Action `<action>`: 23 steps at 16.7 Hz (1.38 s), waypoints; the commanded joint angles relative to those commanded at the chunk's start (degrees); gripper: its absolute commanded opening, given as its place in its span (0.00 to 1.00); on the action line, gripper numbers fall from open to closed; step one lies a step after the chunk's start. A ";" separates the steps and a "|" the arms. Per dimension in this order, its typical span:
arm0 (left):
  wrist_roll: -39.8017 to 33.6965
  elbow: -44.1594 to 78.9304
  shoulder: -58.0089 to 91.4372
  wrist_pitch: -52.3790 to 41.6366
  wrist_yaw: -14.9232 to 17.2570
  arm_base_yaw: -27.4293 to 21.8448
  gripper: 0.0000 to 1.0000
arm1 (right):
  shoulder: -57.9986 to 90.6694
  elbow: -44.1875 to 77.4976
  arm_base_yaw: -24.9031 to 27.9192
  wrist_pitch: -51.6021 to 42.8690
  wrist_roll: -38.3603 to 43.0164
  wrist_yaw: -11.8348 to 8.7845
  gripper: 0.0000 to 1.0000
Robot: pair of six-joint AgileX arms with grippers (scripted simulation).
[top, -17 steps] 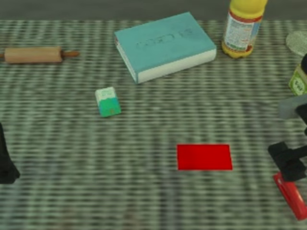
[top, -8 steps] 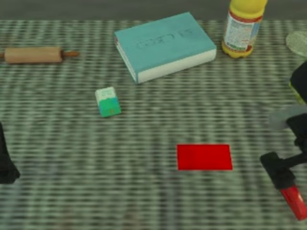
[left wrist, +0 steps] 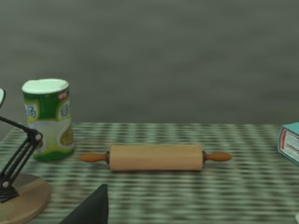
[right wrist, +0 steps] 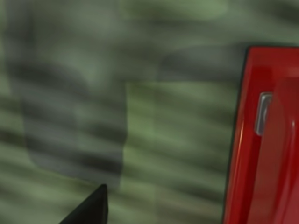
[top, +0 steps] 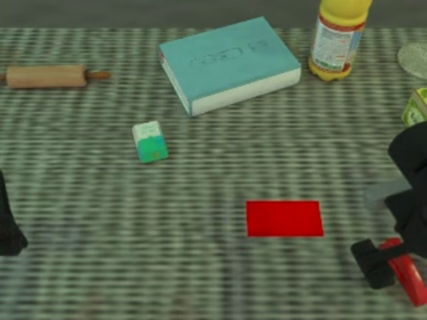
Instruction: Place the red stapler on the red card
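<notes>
The red stapler (top: 409,278) lies slantwise near the table's front right corner, its far end under my right arm. In the right wrist view the red stapler (right wrist: 266,140) fills one side, close up. My right gripper (top: 383,257) is low over that far end and open, with one dark fingertip (right wrist: 96,205) on the bare cloth beside the stapler; the other finger is out of sight. The red card (top: 284,219) lies flat and bare, left of the stapler. My left gripper (top: 8,230) is parked at the left edge, open.
A teal book (top: 227,63) and a yellow bottle (top: 339,40) stand at the back, and a rolling pin (top: 50,76) lies at the back left. A small green and white box (top: 150,141) sits left of centre. A yellow-green box (top: 417,107) is at the right edge.
My right gripper has moved toward the front and a little left, coming down over the stapler's far end. The yellow-green box at the right edge is uncovered. The stapler and card have not moved.
</notes>
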 joint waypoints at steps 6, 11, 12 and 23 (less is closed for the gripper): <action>0.00 0.00 0.00 0.00 0.00 0.00 1.00 | 0.00 0.00 0.00 0.00 0.00 0.00 0.77; 0.00 0.00 0.00 0.00 0.00 0.00 1.00 | 0.00 0.00 0.00 0.00 0.00 0.00 0.40; 0.00 0.00 0.00 0.00 0.00 0.00 1.00 | 0.00 0.00 0.00 0.00 0.00 0.00 0.32; 0.00 0.00 0.00 0.00 0.00 0.00 1.00 | 0.00 0.00 0.00 0.00 0.00 0.00 0.00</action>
